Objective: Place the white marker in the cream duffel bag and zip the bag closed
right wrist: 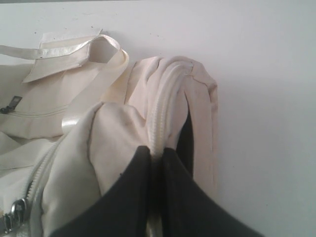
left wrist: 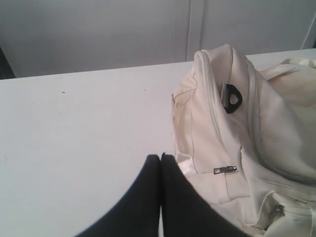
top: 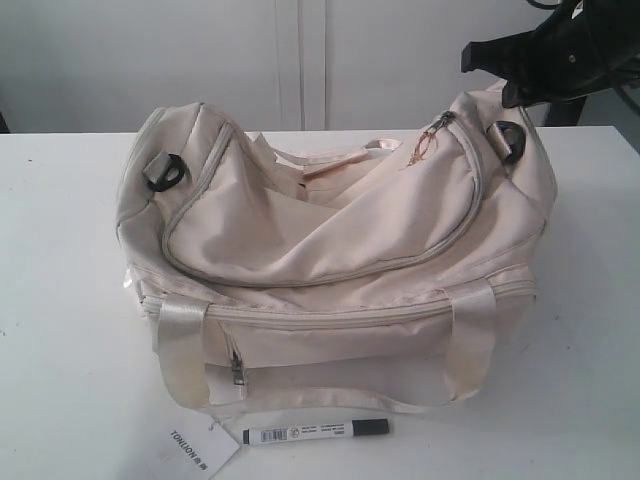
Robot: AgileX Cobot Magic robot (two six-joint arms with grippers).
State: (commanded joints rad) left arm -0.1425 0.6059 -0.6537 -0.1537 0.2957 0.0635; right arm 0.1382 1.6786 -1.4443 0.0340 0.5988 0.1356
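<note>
The cream duffel bag lies across the middle of the white table, its curved top zipper facing the front. In front of it the white marker lies flat on the table with its dark cap to the right, untouched. My right gripper is shut on the zipper seam at the bag's right end, and shows above that end in the exterior view. My left gripper is shut and empty, above the table beside the bag's left end; the exterior view does not show it.
A white paper tag printed "TONLION" lies left of the marker at the table's front edge. Black rings sit at both ends of the bag. A small front pocket zip pull hangs low on the left. A pale wall stands behind the table.
</note>
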